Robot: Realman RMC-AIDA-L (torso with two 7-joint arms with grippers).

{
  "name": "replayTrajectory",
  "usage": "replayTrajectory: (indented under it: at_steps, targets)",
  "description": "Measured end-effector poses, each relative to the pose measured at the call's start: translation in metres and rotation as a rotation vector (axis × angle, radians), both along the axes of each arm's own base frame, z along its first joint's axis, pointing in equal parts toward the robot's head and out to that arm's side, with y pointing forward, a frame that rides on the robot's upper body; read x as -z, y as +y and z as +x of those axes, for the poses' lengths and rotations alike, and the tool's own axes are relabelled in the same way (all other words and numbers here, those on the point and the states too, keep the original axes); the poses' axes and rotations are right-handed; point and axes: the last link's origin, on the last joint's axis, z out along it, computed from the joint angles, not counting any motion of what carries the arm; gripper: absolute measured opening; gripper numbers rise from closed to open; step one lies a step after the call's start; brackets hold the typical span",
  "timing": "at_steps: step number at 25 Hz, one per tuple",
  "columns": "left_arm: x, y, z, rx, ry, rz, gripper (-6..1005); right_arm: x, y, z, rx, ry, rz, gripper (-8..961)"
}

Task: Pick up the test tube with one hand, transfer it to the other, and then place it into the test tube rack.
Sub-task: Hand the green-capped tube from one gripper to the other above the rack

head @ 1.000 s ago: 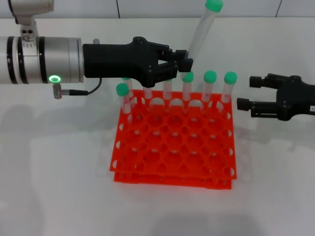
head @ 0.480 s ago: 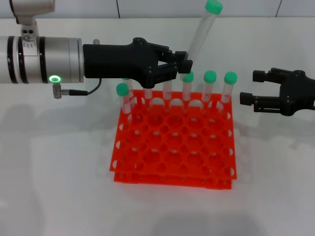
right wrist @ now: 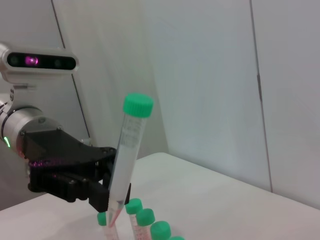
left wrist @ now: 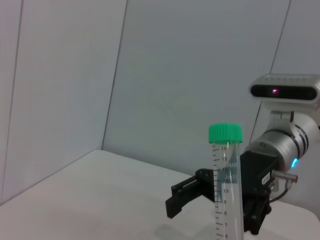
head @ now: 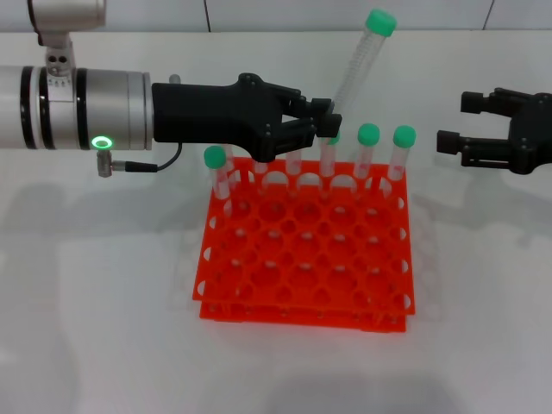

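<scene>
The right tool (head: 454, 122) has risen and drawn rightward.

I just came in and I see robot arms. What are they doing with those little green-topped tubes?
The left tool is holding one test tube by its bottom end, tilted up above the back of the orange test tube rack. The right tool is open, off to the side, not touching it yet. More tubes stand in the rack's back row.

The head camera looks down from above on the test tube rack (head: 306, 246). Each wrist camera looks level across at the opposite arm, and all three share the raised test tube (head: 360, 60) (left wrist: 227, 185) (right wrist: 129, 150).
</scene>
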Motion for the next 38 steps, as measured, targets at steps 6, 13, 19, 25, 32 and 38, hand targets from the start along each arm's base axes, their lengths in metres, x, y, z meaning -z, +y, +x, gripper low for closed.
replayTrajectory:
  at_steps: [6,13,19,25,32,38]
  targets:
    - [0.001,-0.001,-0.002,-0.010,-0.002,-0.001,191,-0.014,-0.007,0.001,-0.010,0.010,0.006,830]
    - [0.002,-0.002,-0.003,-0.013,0.000,-0.003,192,-0.023,-0.013,-0.001,-0.024,0.053,0.007,829]
    - [0.006,-0.004,-0.005,-0.022,0.006,-0.014,192,-0.020,-0.011,-0.008,-0.047,0.063,-0.005,829]
    - [0.008,-0.006,-0.005,-0.025,0.003,-0.018,191,-0.018,-0.009,-0.015,-0.067,0.066,-0.007,830]
    - [0.011,-0.008,-0.006,-0.029,0.003,-0.026,192,-0.017,-0.004,-0.025,-0.096,0.077,-0.010,827]
    - [0.013,-0.010,-0.007,-0.034,0.007,-0.038,191,-0.016,-0.002,-0.029,-0.111,0.083,-0.011,824]
